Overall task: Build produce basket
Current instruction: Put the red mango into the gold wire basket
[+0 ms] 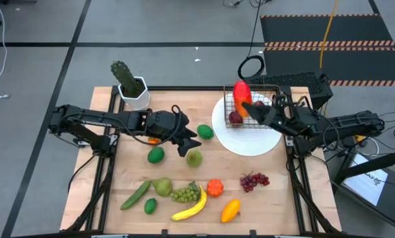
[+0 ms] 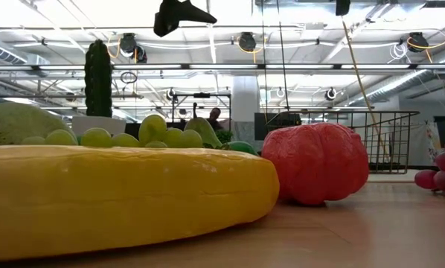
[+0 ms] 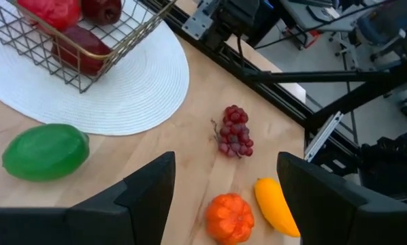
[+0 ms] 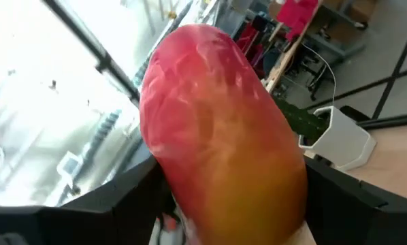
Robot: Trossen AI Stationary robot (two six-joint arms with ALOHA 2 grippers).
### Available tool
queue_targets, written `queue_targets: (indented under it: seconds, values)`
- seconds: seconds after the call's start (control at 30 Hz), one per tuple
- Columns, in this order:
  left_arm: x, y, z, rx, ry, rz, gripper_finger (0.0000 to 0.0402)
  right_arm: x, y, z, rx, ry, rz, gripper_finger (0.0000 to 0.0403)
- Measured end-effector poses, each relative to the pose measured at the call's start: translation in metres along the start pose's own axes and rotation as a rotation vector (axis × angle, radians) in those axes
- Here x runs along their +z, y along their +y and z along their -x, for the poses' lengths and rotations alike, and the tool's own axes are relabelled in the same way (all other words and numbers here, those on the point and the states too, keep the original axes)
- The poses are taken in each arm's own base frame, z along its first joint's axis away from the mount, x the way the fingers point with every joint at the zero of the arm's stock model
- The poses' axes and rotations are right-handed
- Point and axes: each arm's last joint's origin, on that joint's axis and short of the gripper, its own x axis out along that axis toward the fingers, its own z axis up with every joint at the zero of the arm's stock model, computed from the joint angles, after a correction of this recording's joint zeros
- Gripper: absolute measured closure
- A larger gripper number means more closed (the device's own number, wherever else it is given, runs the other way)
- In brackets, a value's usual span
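The wire basket (image 1: 263,99) stands on a white round plate (image 1: 250,140) at the table's far right, with red apples (image 3: 88,47) inside it. My right gripper (image 4: 231,204) is shut on a red-and-orange mango (image 1: 242,96) over the basket's left side. My left gripper (image 3: 224,197) hovers open over the middle of the table (image 1: 184,142), near a green fruit (image 1: 194,157) and a lime (image 1: 205,131). More produce lies along the near edge: cucumber (image 1: 135,195), pear (image 1: 162,186), green grapes (image 1: 185,194), banana (image 1: 191,206), pumpkin (image 1: 215,188), red grapes (image 1: 253,180). My right gripper pinches the mango's orange end (image 4: 251,204) between its two fingers, one on each side. The fingers come from the table's right side, about level. The mango's red end (image 4: 197,75) sticks out past the fingertips, and the fruit is held up over the basket.
A potted cactus (image 1: 128,82) in a white pot stands at the far left corner. A lime (image 1: 156,155), another lime (image 1: 150,205) and a yellow fruit (image 1: 230,210) also lie on the wood. Bare wood shows along the table's left side.
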Motion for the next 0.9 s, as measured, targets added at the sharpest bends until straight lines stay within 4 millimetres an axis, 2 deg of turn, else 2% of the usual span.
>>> queue_targets:
  seconds: [0.2,0.63,0.9]
  values:
    - [0.0,0.001,0.0,0.002,-0.002,0.041,0.0144,0.005,-0.005,-0.002,-0.029,-0.025,-0.127,0.0113]
    - [0.001,0.001,0.0,0.026,-0.02,0.035,0.0144,0.011,-0.025,-0.006,-0.186,-0.044,-0.16,0.0113]
    - [0.0,0.0,0.0,0.03,-0.024,0.03,0.0144,0.014,-0.031,-0.009,-0.196,-0.015,-0.259,0.0113]
